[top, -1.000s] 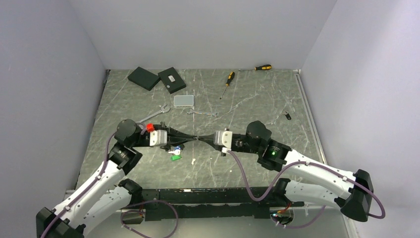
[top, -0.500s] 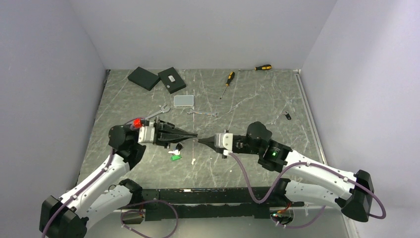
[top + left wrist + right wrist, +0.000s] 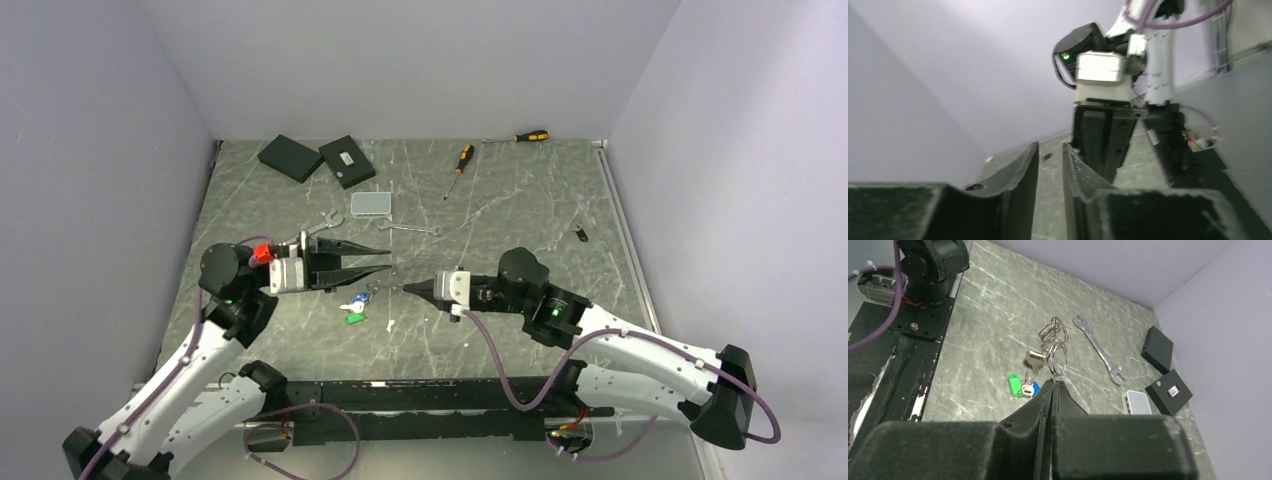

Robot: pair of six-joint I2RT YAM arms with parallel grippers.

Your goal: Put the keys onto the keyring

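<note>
Two grippers are facing each other above the table (image 3: 520, 200) toward the middle of its near edge, the left gripper (image 3: 389, 262) holding its fingers apart, the right gripper (image 3: 406, 288) pinching the keyring (image 3: 1055, 342) with keys (image 3: 1015, 386) lying on the table well below it.

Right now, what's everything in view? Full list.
keys: at least three, silver, green, blue; one silver one hanging at the keyring, the rest on the table well below
keyring: one, silver; at the right hand's tips
spanners: two, silver; mid-table
screwdrivers: two, yellow-and-black; far side
black boxes: two; far left
clear box: one; near the spanners
small black item: one; right side, too small to identify
table: one, grey marbled
left hand: open, empty
right hand: shut on keyring
</note>
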